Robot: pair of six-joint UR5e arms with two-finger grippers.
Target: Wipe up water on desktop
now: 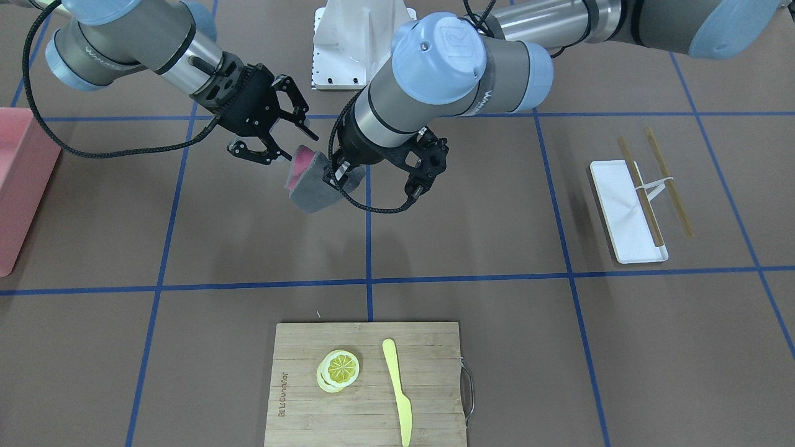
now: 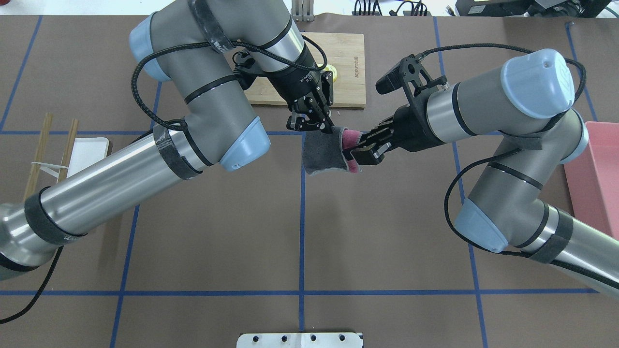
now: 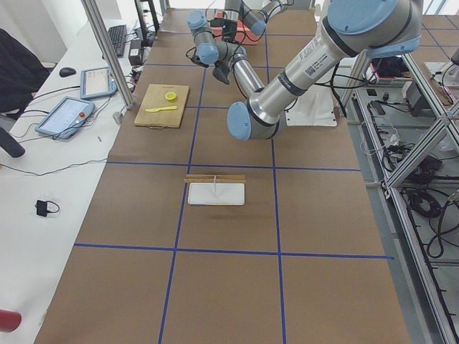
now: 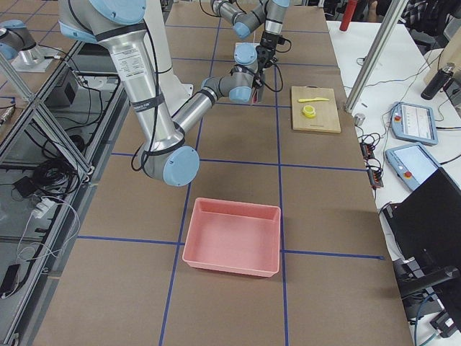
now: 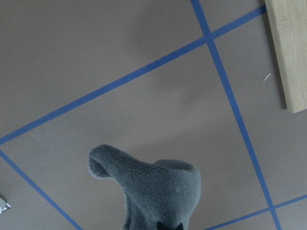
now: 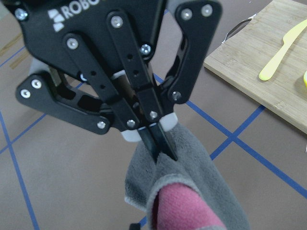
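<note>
The left gripper (image 2: 321, 126) is pinched shut on the far edge of the gray-and-pink cloth (image 2: 323, 153). The cloth hangs clear of the desktop (image 2: 217, 232), above a blue tape line (image 2: 302, 232). Its long axis runs left to right, with the pink fold pointing at the right gripper (image 2: 357, 147). That gripper's jaws are spread and straddle the pink edge; whether they touch it cannot be told. The right arm is nearer the free end, so the likely next move is to close there. No water is discernible on the desktop.
</note>
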